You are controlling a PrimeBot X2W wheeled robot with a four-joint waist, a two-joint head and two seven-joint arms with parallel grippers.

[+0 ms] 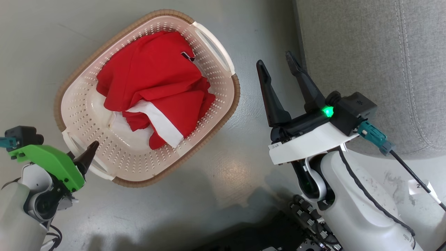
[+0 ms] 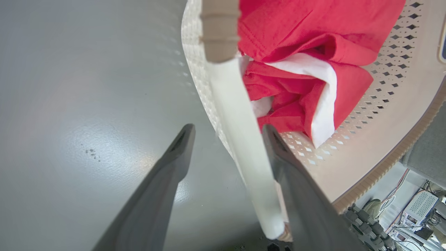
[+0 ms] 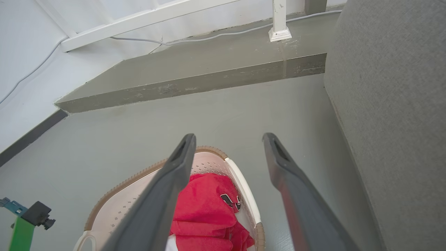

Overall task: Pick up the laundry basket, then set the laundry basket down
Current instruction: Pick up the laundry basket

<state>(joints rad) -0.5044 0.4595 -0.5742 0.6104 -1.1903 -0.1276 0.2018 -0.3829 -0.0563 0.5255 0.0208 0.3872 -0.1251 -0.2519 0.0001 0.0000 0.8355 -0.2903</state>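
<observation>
The laundry basket stands on the grey floor, cream with perforated walls and a brown rim, holding red and white cloth. My left gripper is at its near white handle; one dark fingertip shows over the handle slot. In the left wrist view the left gripper is open, and the handle runs between its two fingers, close to the right one. My right gripper is open beside the basket's far-right corner, touching nothing. The right wrist view has the right gripper beside the basket.
A grey upholstered sofa rises just right of the right gripper. A raised grey step and white wall lie beyond the basket. My own dark base is at the bottom. Bare floor spreads around the basket.
</observation>
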